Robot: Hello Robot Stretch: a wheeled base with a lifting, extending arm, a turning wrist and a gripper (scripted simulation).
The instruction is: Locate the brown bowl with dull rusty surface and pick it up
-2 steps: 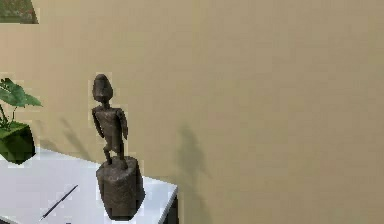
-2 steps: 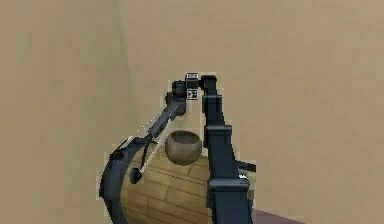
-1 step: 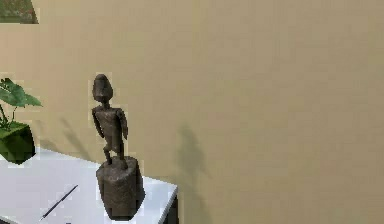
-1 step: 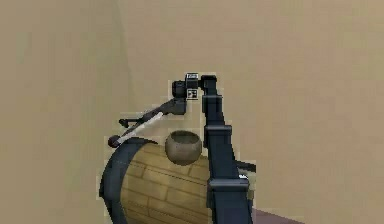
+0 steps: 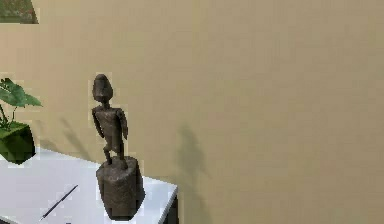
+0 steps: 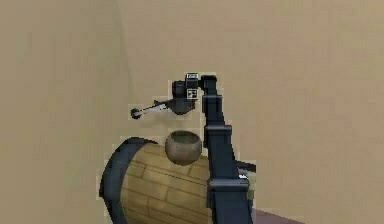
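A brown, dull bowl sits on top of a wooden barrel lying on its side in the arm side view. The dark arm rises just right of the bowl. Its gripper hangs above and a little left of the bowl, fingers pointing left. Only bare beige wall lies behind the fingers, so the gripper holds nothing.
In the forward view a dark wooden statue stands near the right end of a white table, close to a beige wall. A potted plant stands at the table's left, and a thin dark stick lies on the top.
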